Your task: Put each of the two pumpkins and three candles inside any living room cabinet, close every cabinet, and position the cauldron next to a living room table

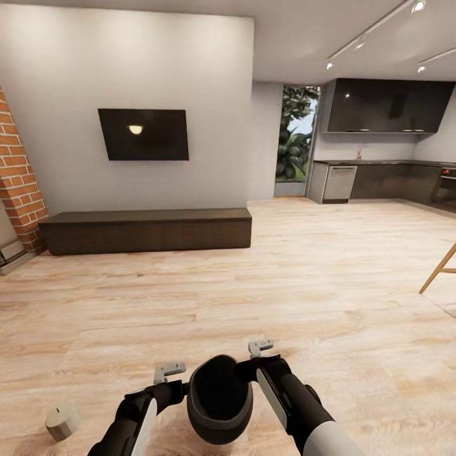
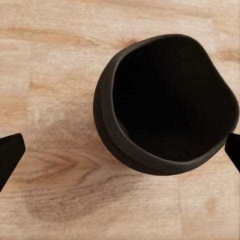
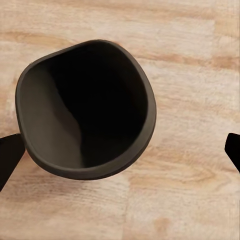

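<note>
The black cauldron (image 1: 218, 399) sits low in the head view, wedged between my two forearms over the wooden floor. My left gripper (image 2: 122, 152) is open, its dark fingertips (image 2: 11, 155) spread wide on either side of the cauldron (image 2: 165, 105). My right gripper (image 3: 121, 154) is also open above the cauldron (image 3: 85, 110). I cannot tell whether the pot rests on the floor. One grey-tan candle (image 1: 62, 421) lies on the floor left of my left arm. The long dark-brown cabinet (image 1: 145, 231) stands against the far wall, its fronts shut. The pumpkins are out of view.
A black TV (image 1: 144, 134) hangs above the cabinet, with a brick column (image 1: 19, 183) to its left. A slanted wooden leg (image 1: 440, 269) enters at the right edge. Dark kitchen cupboards (image 1: 386, 107) fill the far right. Wide wooden floor lies between me and the cabinet.
</note>
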Motion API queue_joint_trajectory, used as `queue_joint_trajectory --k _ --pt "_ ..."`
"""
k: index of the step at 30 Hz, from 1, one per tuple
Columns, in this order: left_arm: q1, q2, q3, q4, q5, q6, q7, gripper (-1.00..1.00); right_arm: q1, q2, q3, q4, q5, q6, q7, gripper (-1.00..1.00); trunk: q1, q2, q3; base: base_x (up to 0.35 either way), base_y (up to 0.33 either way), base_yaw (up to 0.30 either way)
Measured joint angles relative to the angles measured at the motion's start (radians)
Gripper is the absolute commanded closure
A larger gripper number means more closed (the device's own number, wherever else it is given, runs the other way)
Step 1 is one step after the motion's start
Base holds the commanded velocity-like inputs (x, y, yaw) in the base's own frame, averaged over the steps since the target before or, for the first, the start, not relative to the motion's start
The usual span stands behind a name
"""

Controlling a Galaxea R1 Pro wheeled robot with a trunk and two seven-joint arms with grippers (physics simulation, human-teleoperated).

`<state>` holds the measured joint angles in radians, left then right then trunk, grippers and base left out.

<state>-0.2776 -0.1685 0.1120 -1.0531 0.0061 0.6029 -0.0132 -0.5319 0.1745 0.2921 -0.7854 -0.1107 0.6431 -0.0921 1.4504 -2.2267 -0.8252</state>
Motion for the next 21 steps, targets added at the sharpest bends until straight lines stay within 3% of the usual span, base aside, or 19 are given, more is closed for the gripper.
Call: queue_joint_trajectory --k 21 --pt "0.000 -0.003 0.000 0.007 0.000 -0.044 0.001 -1.00 0.000 0.000 0.001 0.000 0.001 -0.031 -0.002 -1.00 0.081 -0.147 -0.066 0.000 0.000 0.000"
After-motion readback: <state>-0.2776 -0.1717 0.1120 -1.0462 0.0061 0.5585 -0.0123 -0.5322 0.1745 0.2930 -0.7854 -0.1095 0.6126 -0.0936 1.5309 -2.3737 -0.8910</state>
